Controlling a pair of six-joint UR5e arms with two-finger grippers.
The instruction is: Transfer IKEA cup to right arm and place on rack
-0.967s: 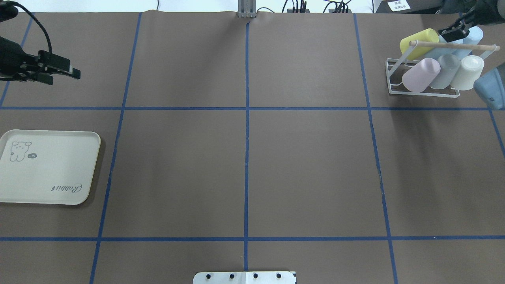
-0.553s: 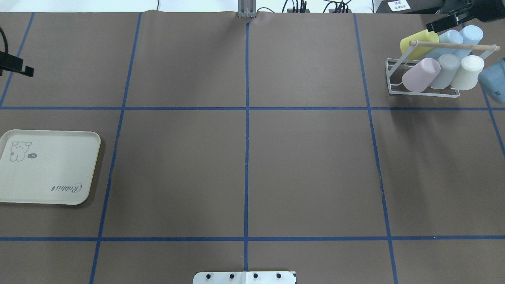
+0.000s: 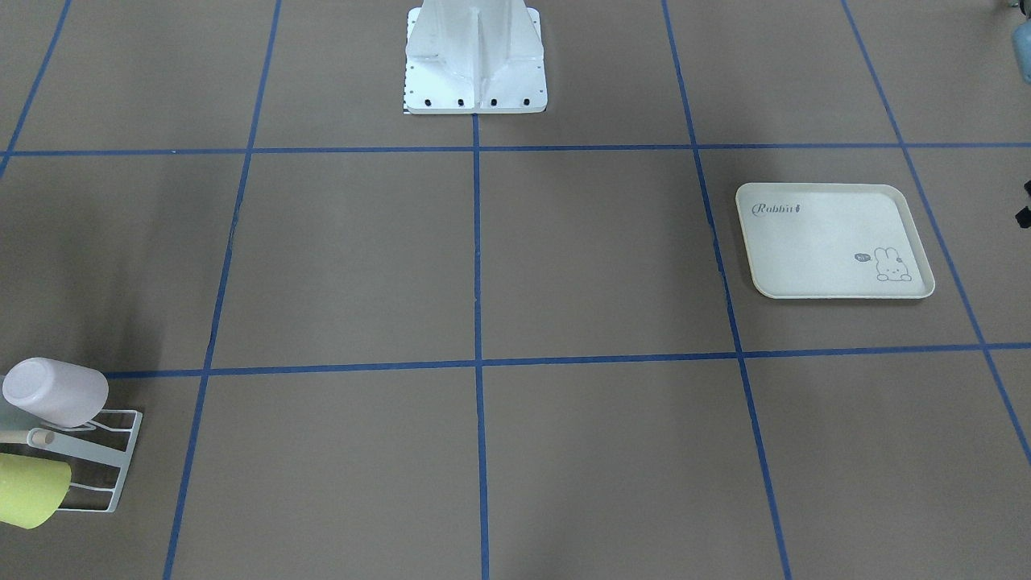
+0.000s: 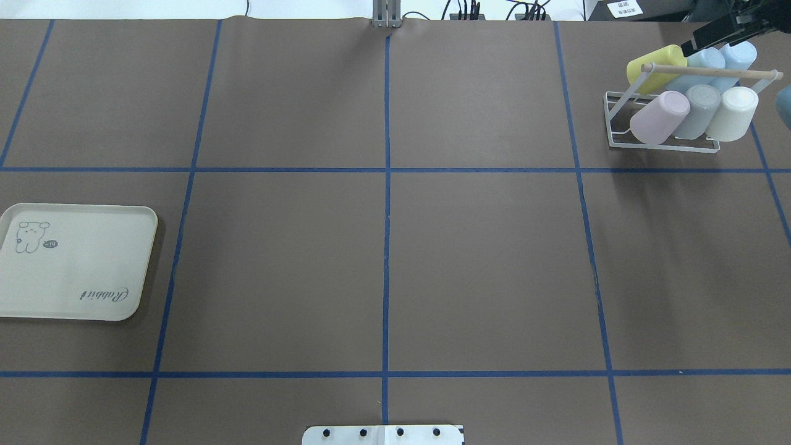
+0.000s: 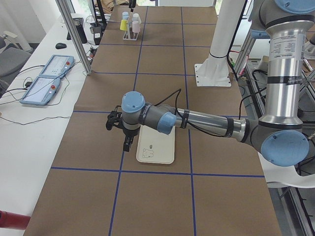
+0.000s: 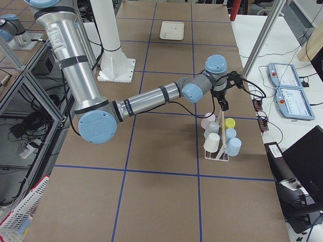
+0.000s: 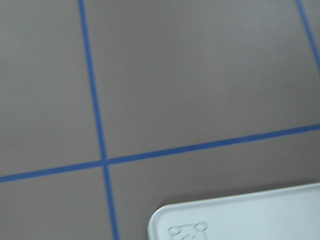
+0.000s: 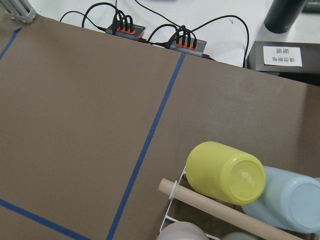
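The white wire rack [image 4: 664,149] stands at the far right of the table with several cups lying on its prongs, among them a yellow cup [image 4: 655,65], a pink cup [image 4: 658,117] and a cream cup [image 4: 732,114]. Which one is the IKEA cup I cannot tell. My right gripper [image 4: 710,38] hovers just behind the rack, above the yellow cup, holding nothing; only one black finger shows. The right wrist view looks down on the yellow cup [image 8: 225,172] and the wooden rod [image 8: 220,212]. My left gripper [image 5: 127,144] hangs empty beside the tray, out of the overhead view.
A cream rabbit-printed tray [image 4: 74,296] lies at the left edge and holds nothing. The robot's white base [image 3: 475,56] stands at the near middle. Cables and power strips [image 8: 185,45] lie past the table's far edge behind the rack.
My left gripper has drawn back to the left, out of the overhead view. My right gripper has shifted only a little and is still just behind the rack. The cups have not moved.
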